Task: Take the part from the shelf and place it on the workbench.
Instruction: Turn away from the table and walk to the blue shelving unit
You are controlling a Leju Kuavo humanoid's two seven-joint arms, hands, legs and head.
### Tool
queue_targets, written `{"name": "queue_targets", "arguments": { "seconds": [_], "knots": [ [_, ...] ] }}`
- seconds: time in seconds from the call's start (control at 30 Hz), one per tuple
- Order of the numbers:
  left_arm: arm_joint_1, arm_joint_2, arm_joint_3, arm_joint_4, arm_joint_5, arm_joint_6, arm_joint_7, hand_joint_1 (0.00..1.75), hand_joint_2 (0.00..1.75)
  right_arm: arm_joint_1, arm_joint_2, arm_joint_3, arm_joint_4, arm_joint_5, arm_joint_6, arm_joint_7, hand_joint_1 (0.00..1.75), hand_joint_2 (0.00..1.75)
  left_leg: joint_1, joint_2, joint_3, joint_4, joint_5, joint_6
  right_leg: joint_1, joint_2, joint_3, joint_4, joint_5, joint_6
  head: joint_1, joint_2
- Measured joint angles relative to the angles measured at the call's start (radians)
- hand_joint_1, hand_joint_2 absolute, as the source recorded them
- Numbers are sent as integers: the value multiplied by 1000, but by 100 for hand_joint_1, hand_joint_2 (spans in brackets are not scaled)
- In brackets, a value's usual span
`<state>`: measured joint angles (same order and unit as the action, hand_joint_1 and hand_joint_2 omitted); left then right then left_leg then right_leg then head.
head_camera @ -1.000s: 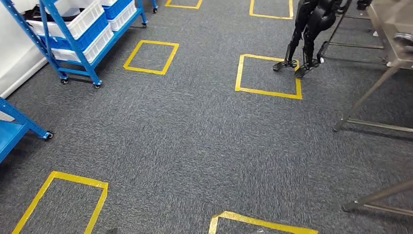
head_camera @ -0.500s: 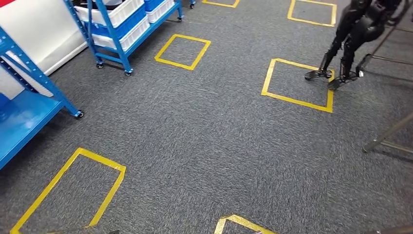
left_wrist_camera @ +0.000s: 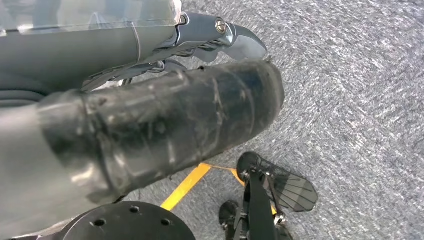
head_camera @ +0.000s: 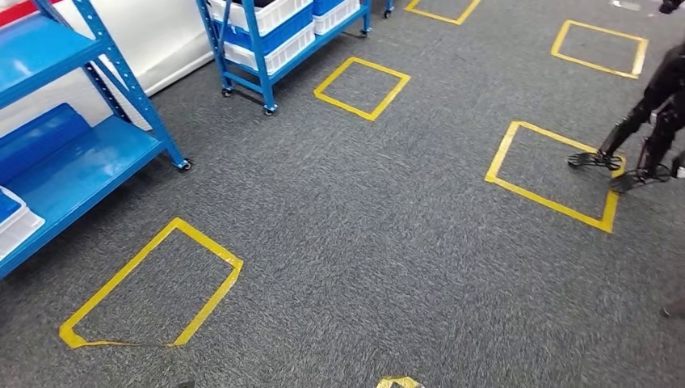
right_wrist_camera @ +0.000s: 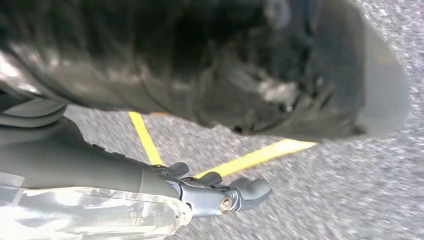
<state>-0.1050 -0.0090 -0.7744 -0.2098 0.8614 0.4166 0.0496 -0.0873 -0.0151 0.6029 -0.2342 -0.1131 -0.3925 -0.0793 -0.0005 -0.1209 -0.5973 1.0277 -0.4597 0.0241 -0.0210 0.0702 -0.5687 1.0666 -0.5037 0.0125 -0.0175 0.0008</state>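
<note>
The robot stood on grey carpet [head_camera: 363,242] with the near blue shelf [head_camera: 77,174] to its left, which held a white bin [head_camera: 12,222] at its edge; no part could be made out there, so its place was unclear. The left hand [left_wrist_camera: 165,125] and right hand [right_wrist_camera: 220,197] hung beside the body with fingers loosely extended, holding nothing; a misjudged approach could have knocked the shelf's upright [head_camera: 129,89], or a reach toward the wrong bin could have missed the part.

Open grey carpet [head_camera: 388,242] is seen ahead; blue shelving [head_camera: 73,153] stands on the left, another robot's legs [head_camera: 646,137] far right.
</note>
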Motion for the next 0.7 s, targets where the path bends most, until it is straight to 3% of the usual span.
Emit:
{"name": "queue_targets", "arguments": {
  "seconds": [0.03,0.1,0.17,0.23,0.3,0.33,0.4,0.47,0.53,0.6,0.63,0.7],
  "knots": [
    [0,0,0,0,0,0,1,0,0,-1,0,3,0,1,0,0,0,0,1,-10,-5,3,0,-6,2,7,3,-9,-4,-4,0,0],
    [1,1,0,0,0,-1,4,0,0,0,0,7,0,2,0,2,0,0,4,-18,-12,4,1,-15,3,-18,9,-14,-1,-16,0,0],
    [3,3,0,0,0,-1,8,0,0,0,1,8,0,2,-1,4,0,0,3,29,-30,39,-19,-23,2,-41,17,-23,3,-29,-5,0],
    [2,3,0,0,1,-2,10,0,0,0,1,11,0,2,-1,4,0,0,3,91,-86,147,-71,-31,4,-66,20,-27,3,-38,-12,0],
    [-1,2,0,0,1,-3,11,0,0,2,1,16,0,2,-1,4,0,0,6,110,-148,258,-108,-37,8,-97,22,-27,-2,-42,-13,0],
    [-1,2,0,0,1,-3,11,0,0,3,1,18,0,2,-1,4,0,0,6,113,-158,273,-101,-38,9,-112,24,-27,-4,-42,-13,0],
    [2,2,0,0,2,-2,10,0,0,3,1,22,0,2,-1,4,0,0,7,125,-119,191,-41,-35,10,-137,33,-27,-12,-40,-13,0],
    [2,2,0,0,3,0,8,0,0,2,1,24,0,2,-2,5,0,0,-2,168,-53,62,8,-25,13,-159,43,-27,-21,-32,-13,0],
    [-2,3,0,0,4,1,3,0,0,0,1,27,0,4,-3,6,0,0,-12,189,-26,8,13,-14,17,-179,51,-28,-30,-21,-11,0],
    [-1,3,0,0,4,2,-1,0,0,-3,2,31,0,5,-4,8,0,0,-13,166,-21,1,12,-4,18,-196,61,-33,-36,-10,-10,0],
    [1,3,0,0,6,2,-2,0,0,-5,3,33,-1,7,-5,9,0,0,-10,154,-15,-5,13,0,17,-184,65,-32,-40,-5,-9,0],
    [2,3,0,0,8,3,-2,0,0,-9,4,36,-1,9,-6,10,0,0,-2,134,-3,-18,16,10,14,-130,45,15,-70,3,-6,0]
  ]
}}
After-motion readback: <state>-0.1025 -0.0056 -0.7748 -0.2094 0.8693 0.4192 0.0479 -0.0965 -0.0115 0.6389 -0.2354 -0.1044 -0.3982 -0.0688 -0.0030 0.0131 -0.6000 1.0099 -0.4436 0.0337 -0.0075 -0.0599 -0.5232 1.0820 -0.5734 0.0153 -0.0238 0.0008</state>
